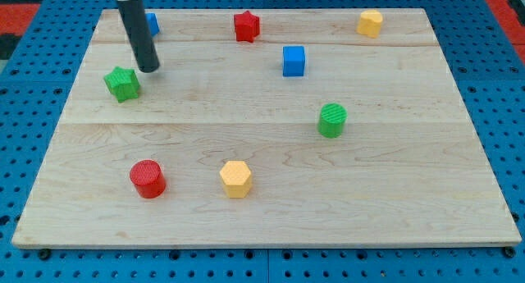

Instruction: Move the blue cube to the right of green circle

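Observation:
The blue cube sits on the wooden board in the upper middle of the view. The green circle, a short cylinder, stands below and to the right of it, apart from it. My tip rests on the board at the upper left, far left of the blue cube. It is just up and right of a green star, close to it without clear contact.
A second blue block is partly hidden behind the rod at the top left. A red star and a yellow block lie along the top. A red cylinder and a yellow hexagon lie at the bottom.

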